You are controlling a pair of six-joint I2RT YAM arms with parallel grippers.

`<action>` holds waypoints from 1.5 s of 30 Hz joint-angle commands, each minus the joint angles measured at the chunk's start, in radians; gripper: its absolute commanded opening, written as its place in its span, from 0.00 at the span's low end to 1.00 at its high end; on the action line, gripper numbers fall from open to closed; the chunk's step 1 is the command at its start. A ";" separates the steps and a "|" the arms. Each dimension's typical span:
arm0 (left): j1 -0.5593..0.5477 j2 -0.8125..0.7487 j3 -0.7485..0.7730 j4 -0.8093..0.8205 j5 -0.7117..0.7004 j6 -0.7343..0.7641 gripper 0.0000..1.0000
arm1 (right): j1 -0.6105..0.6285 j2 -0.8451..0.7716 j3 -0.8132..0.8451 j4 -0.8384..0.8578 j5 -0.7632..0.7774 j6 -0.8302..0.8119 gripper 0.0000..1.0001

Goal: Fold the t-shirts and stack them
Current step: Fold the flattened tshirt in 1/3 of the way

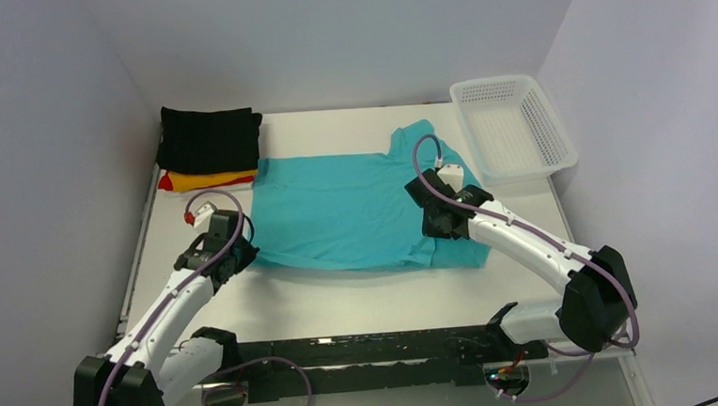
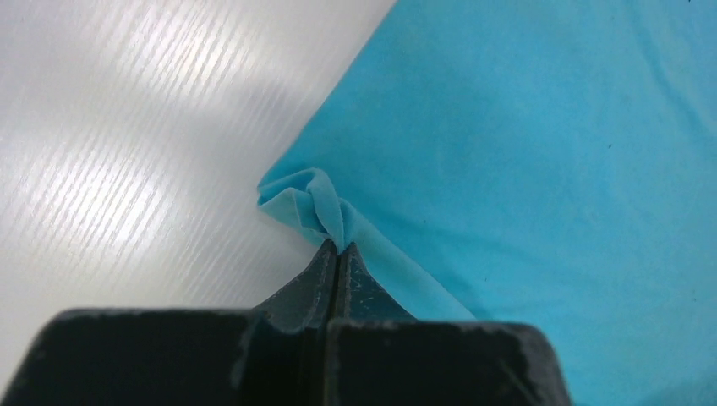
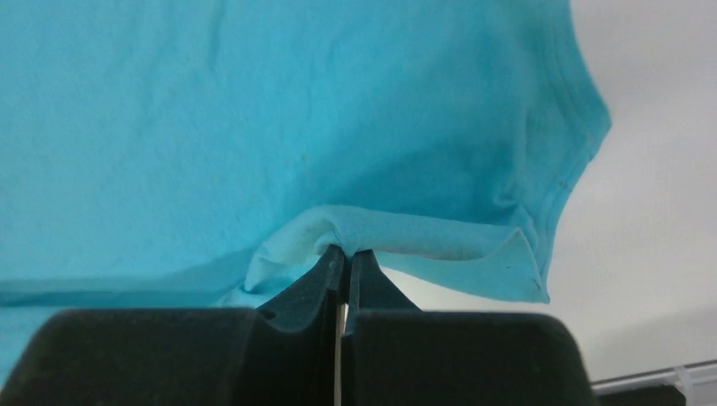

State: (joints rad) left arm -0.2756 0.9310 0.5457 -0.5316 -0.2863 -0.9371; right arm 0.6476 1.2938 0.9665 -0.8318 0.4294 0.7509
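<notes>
The teal t-shirt (image 1: 337,209) lies spread across the middle of the white table. My left gripper (image 1: 242,255) is shut on the shirt's near-left hem corner; the wrist view shows the cloth (image 2: 321,203) pinched at the fingertips. My right gripper (image 1: 435,228) is shut on the near-right edge by a sleeve; its wrist view shows the teal fold (image 3: 406,233) pinched between the jaws. A folded black shirt (image 1: 208,139) lies on a yellow-orange one (image 1: 208,180), with a red edge (image 1: 165,182) showing under them, at the far left.
A white plastic mesh basket (image 1: 511,128) stands at the far right, beside the shirt's far sleeve. Bare table (image 1: 361,297) lies between the shirt and the arm bases. Grey walls close in the left, back and right sides.
</notes>
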 commanded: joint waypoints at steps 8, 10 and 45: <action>0.056 0.168 0.110 0.144 -0.002 0.073 0.00 | -0.093 0.097 0.137 0.079 0.101 -0.065 0.00; 0.062 0.180 0.124 0.144 -0.010 0.078 0.00 | -0.105 0.110 0.147 0.092 0.091 -0.081 0.00; 0.142 0.445 0.315 0.147 -0.010 0.152 0.65 | -0.279 0.571 0.447 0.391 -0.076 -0.579 0.35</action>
State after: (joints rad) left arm -0.1394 1.3792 0.7856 -0.3859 -0.2863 -0.8074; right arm 0.3725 1.8465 1.3258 -0.4614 0.3069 0.1844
